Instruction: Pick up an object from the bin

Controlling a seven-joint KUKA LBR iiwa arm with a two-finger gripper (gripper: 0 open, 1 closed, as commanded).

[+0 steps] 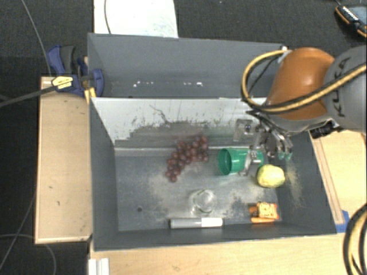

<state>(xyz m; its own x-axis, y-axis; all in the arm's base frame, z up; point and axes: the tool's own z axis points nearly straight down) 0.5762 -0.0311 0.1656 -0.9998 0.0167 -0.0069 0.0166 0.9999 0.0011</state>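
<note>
At right part of the grey metal bin (pixel 137 182), gripper (pixel 261 150) hangs low btw a green cup (pixel 231 161) lying on its side and a yellow lemon-like fruit (pixel 271 176), just beside both. If the claw is open or closed, I cannot tell. Bin floor is scratched, w/ whitish scuffs. Purple grapes (pixel 186 153) lie at centre; white marker (pixel 196 223) and small orange obj (pixel 264 212) lie near front wall. Dark carpet (pixel 34 33) is around.
</note>
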